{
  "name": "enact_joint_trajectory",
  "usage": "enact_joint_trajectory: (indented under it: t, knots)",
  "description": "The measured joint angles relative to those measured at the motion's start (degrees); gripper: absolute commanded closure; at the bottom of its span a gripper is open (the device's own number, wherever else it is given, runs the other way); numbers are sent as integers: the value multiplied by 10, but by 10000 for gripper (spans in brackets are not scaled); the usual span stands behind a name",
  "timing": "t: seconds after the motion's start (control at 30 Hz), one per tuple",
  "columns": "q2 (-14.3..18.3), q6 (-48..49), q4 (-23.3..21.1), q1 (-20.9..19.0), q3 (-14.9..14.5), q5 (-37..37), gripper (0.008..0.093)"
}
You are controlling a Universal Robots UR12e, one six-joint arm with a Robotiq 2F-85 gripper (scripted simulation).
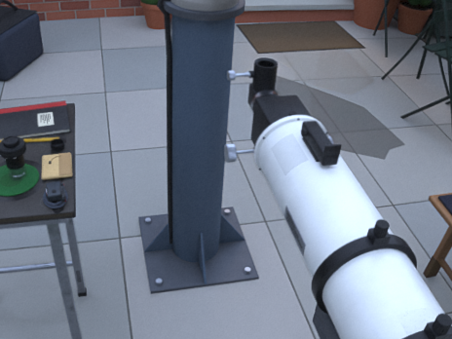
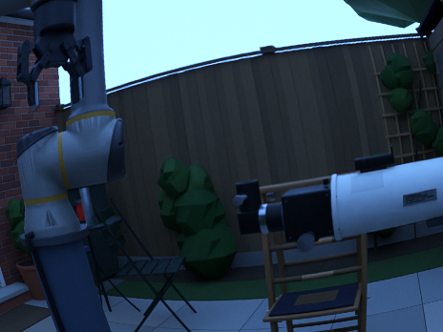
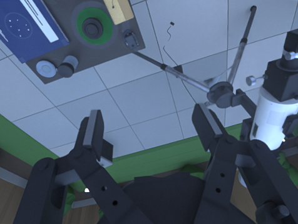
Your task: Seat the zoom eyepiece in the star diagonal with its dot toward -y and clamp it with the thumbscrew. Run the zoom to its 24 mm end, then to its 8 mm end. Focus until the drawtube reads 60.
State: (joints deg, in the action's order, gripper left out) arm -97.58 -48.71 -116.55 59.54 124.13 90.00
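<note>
On the small dark table at the left, the black zoom eyepiece [image 1: 13, 152] stands upright on a green disc [image 1: 18, 179]. At the rear of the white telescope tube [image 1: 336, 209], the black star diagonal [image 1: 265, 73] has its socket pointing up and a silver thumbscrew [image 1: 233, 75] at its side. A second silver knob [image 1: 231, 152] sticks out lower down by the focuser. My gripper [image 2: 53, 75] hangs high in the air beside the arm, far above the table, open and empty. From the wrist camera the eyepiece [image 3: 93, 28] sits far below the gripper [image 3: 150, 125].
The blue-grey pier [image 1: 199, 131] stands on a bolted base plate between table and telescope. The table also carries a book [image 1: 34, 119], a tan pad [image 1: 57, 165] and a small dark part [image 1: 54, 194]. A wooden chair [image 2: 315, 282] stands off to the side of the telescope. A folding chair [image 2: 143, 273] stands near the arm's base.
</note>
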Motion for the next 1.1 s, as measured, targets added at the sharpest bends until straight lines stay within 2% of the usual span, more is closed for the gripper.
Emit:
enact_joint_trajectory:
  t: [1.1]
  knots:
    - [177,738,-200,33,23,0,134]
